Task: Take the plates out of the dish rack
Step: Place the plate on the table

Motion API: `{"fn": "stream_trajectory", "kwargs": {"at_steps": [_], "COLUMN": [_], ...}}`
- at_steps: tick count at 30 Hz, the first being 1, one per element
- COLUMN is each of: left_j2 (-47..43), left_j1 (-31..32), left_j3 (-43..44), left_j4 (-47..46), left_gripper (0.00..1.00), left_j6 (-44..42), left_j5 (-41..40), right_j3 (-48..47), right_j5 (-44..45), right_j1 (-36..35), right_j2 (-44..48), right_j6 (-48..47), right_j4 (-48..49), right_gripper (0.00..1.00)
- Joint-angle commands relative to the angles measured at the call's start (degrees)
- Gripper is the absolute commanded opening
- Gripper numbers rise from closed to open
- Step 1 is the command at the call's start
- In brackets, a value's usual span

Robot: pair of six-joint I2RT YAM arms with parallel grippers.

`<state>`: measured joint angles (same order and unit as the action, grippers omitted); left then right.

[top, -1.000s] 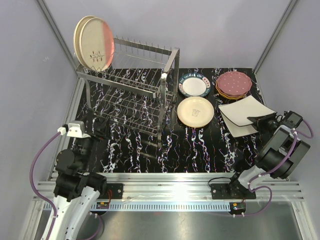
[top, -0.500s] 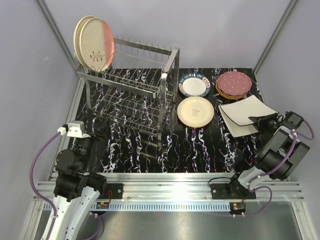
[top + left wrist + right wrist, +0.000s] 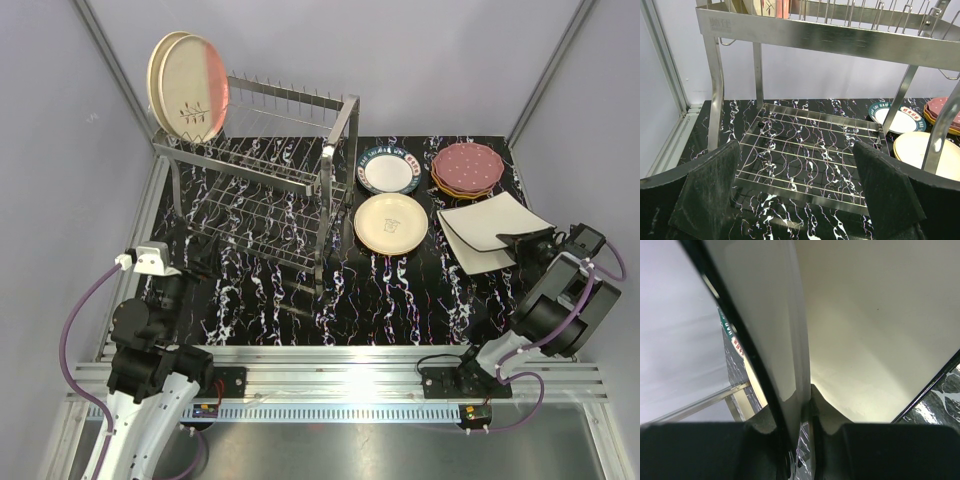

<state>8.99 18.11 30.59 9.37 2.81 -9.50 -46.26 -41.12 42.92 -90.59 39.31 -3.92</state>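
The dish rack stands at the back left, with two cream round plates upright at the left end of its upper tier. My right gripper is shut on the near right edge of a cream square plate with a dark edge. That square plate fills the right wrist view, its rim pinched between the right gripper fingers. My left gripper is open and empty in front of the rack's bare lower tier.
Right of the rack lie a white plate with a dark patterned rim, a cream round plate and a stack topped by a maroon dotted plate. The black marbled table ends at side walls.
The right wrist has edged slightly to the right with the square plate. The left arm has not moved.
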Motion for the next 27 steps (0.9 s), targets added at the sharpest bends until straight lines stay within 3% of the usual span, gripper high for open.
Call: {"fn": "stream_trajectory", "kwargs": {"at_steps": [1, 27], "left_j2": [-0.2, -0.8], "left_j1": [-0.1, 0.0], "left_j3": [-0.1, -0.2], "left_j4": [-2.9, -2.9], "left_gripper": [0.99, 0.99], "left_j6": [-1.0, -1.1], "left_j5": [-0.9, -1.2], "right_j3": [-1.3, -0.4], "right_j5": [-4.2, -3.0], "right_j1": [0.3, 0.5], "right_j2": [0.6, 1.1], "right_j6": [0.6, -2.0], "right_j4": [7.4, 5.8], "right_gripper": [0.07, 0.22]}}
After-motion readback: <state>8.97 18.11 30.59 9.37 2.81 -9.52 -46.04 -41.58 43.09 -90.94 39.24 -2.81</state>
